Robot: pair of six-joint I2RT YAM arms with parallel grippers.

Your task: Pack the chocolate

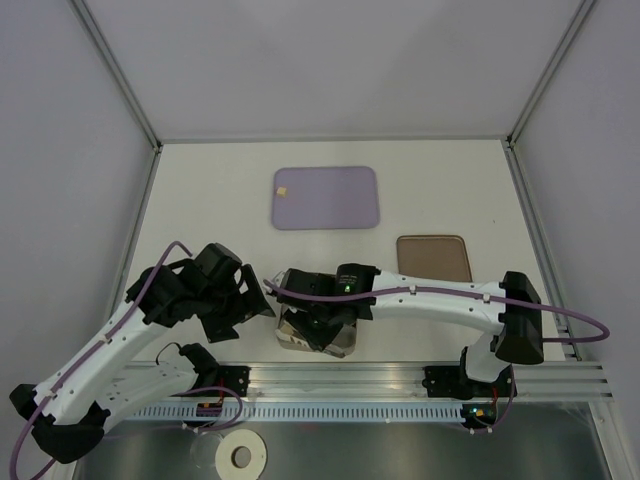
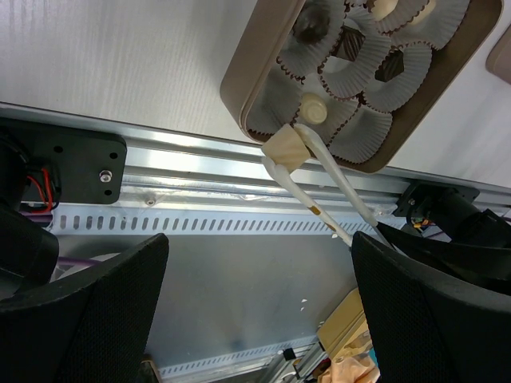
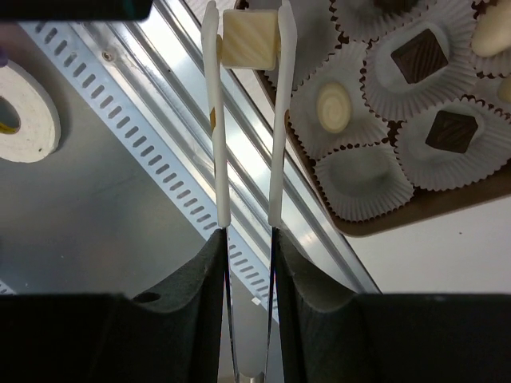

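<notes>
My right gripper [image 3: 247, 239] is shut on a pair of white tongs [image 3: 212, 128]. The tong tips pinch a pale cream square chocolate [image 3: 248, 37] over the near-left corner of the brown box [image 3: 415, 211], above the metal rail. White paper cups fill the box; two hold dark square chocolates [image 3: 418, 54] and three hold rounded cream pieces [image 3: 333, 107]. The left wrist view shows the same held chocolate [image 2: 288, 148] at the box's edge [image 2: 239, 88]. My left gripper [image 2: 259, 271] stands wide open and empty, left of the box [image 1: 345, 345]. Another cream chocolate [image 1: 283, 189] lies on the purple tray [image 1: 327, 197].
The flat brown lid [image 1: 433, 258] lies to the right of the box. A roll of white tape [image 1: 241, 456] sits on the metal shelf below the slotted rail [image 1: 350, 410]. White walls enclose the table on three sides.
</notes>
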